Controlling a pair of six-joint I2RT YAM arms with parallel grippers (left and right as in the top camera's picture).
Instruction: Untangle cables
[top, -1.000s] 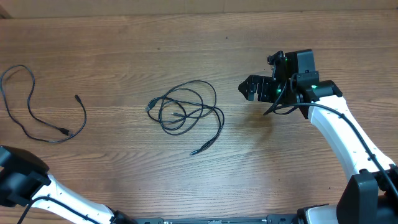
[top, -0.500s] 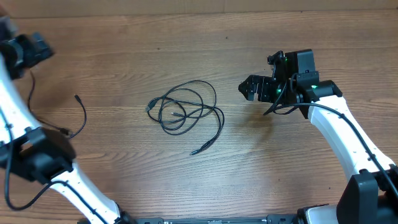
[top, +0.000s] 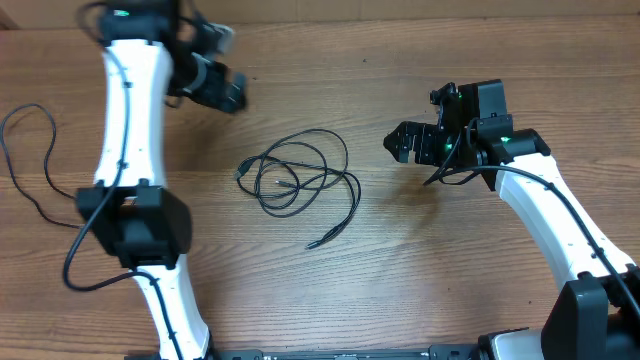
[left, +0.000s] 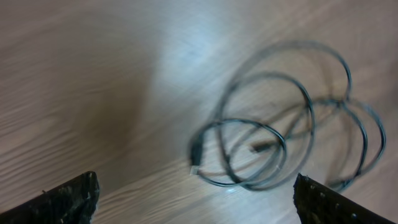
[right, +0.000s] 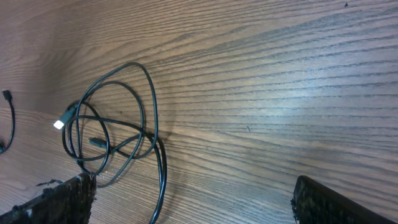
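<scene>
The tangled cables (top: 300, 176) lay in loose overlapping loops at the middle of the table (top: 330, 300), one tail trailing toward the near edge. The left pincer (top: 222, 92) (blurred in the overhead view) hung beyond them to the left, its fingers (left: 68, 199) spread wide. The right pincer (top: 398, 141) hovered to their right, well apart, likewise wide. A separate cable (top: 30, 106) lay far left, partly hidden by the left arm (top: 130, 110).

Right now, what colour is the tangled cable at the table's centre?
The tangled cable is black; the right wrist view shows it best.
</scene>
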